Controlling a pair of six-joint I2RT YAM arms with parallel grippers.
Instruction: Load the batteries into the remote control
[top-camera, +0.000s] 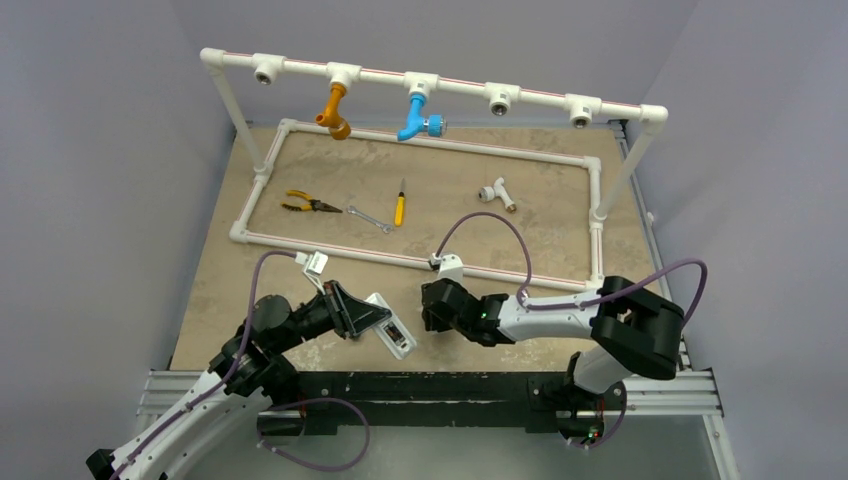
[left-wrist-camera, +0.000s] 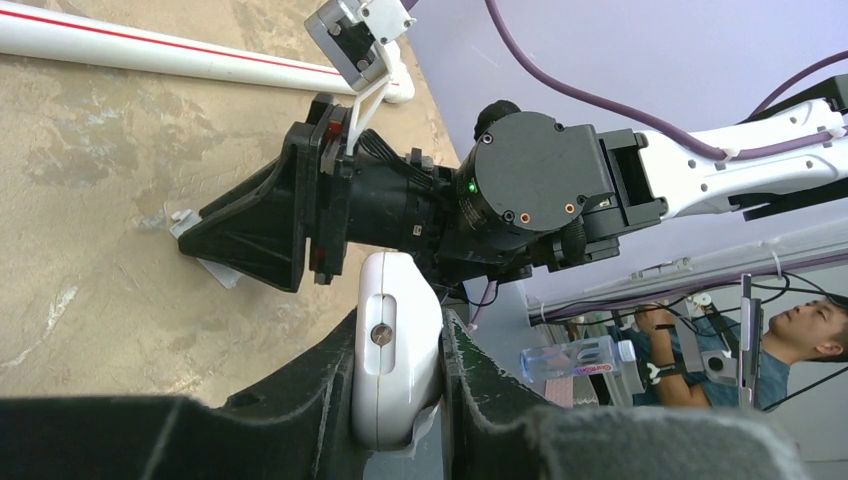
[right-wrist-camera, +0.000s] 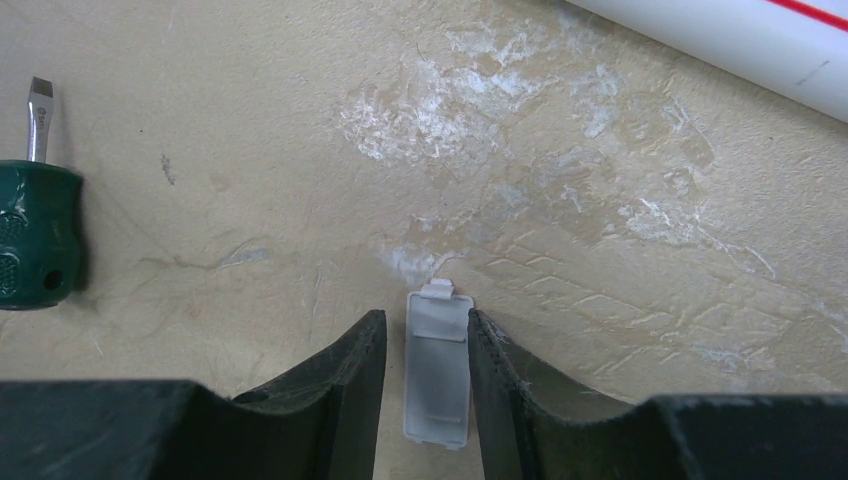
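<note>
Remote clamped at left, cover between right fingers

The left fingers (left-wrist-camera: 300, 410) are pressed onto the white remote (left-wrist-camera: 395, 350), pinching its front and back faces, near the front edge of the tabletop (right-wrist-camera: 600, 200). Just beside it, the right fingers (right-wrist-camera: 330, 380) point down at the tabletop and stand apart around a small white cover (right-wrist-camera: 438, 365) lying flat there. One finger touches the cover; a slim gap shows at the other. A green-handled screwdriver (right-wrist-camera: 35, 235) lies off to one side, and a white pipe (right-wrist-camera: 720, 40) runs beyond
</note>
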